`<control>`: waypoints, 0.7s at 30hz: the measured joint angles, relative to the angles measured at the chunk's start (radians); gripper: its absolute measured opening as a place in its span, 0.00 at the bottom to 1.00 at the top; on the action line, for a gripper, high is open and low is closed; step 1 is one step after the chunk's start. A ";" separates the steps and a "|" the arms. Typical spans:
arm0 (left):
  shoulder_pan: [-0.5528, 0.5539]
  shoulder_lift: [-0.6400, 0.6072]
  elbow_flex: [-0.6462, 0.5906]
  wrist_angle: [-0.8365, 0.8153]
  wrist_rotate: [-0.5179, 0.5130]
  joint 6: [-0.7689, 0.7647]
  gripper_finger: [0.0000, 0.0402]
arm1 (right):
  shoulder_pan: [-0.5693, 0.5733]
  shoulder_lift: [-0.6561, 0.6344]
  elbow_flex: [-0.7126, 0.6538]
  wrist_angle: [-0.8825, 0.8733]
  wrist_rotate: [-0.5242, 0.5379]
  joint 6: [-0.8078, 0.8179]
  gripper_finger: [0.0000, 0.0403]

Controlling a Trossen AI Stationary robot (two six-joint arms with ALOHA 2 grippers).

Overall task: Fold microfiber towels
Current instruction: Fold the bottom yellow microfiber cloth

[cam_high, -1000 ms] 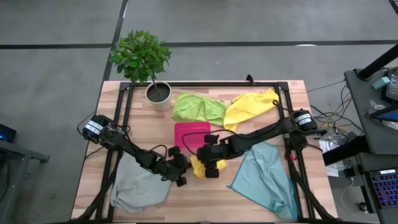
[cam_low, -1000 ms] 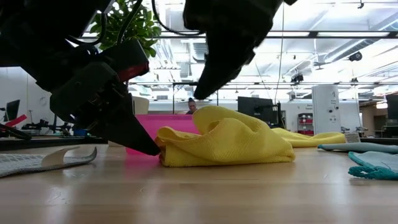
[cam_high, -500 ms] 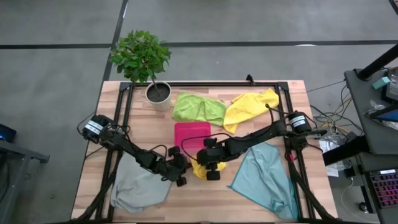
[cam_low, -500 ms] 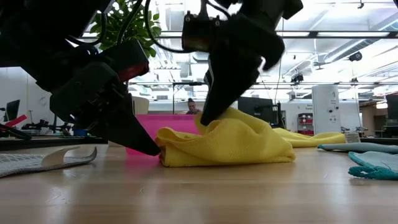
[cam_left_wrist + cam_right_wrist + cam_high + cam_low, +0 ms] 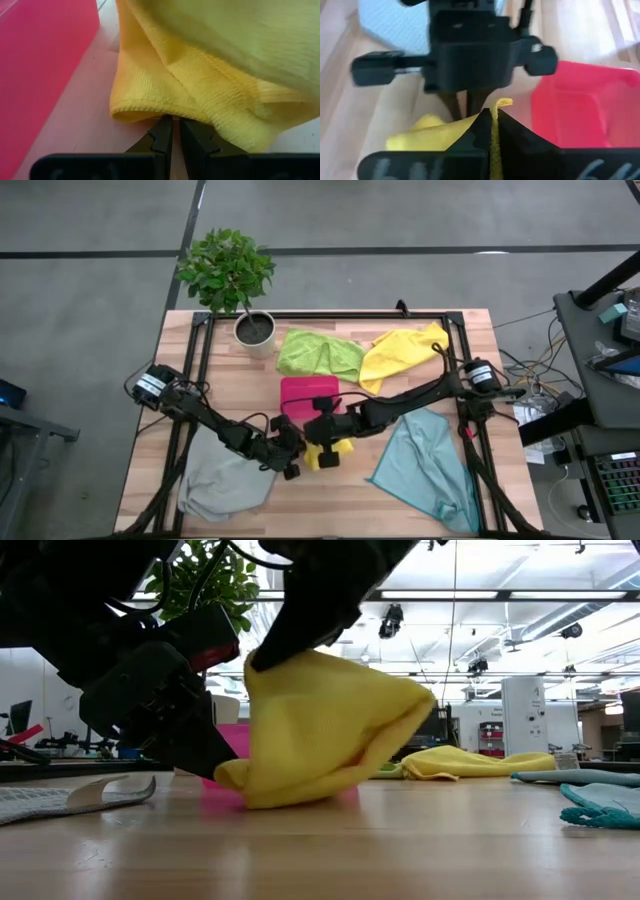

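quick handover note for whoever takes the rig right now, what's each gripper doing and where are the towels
Right gripper: shut on the centre yellow towel, lifting one side.
Left gripper: shut, pinning that towel's low edge beside the pink tray.
Other towels: lime green and second yellow at the back, teal front right, grey front left.
Done: none looks folded.
Left: all five.

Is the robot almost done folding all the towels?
Not nearly. None looks folded yet. Both grippers are shut on the same yellow towel by the pink tray: the left gripper pins its low edge at the table, the right gripper lifts another edge up and over it. Left, all lying rumpled: the green towel, the other yellow towel, the blue towel and the grey towel.
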 joint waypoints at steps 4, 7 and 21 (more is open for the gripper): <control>0.000 0.000 0.000 0.000 0.000 0.000 0.05 | -0.002 0.005 -0.010 0.053 0.006 0.026 0.02; 0.000 0.000 0.000 0.001 0.000 0.000 0.05 | -0.001 0.007 -0.015 0.050 0.010 0.033 0.02; -0.003 -0.270 0.012 -0.001 0.128 0.171 0.05 | 0.141 -0.414 0.092 -0.171 0.163 0.066 0.02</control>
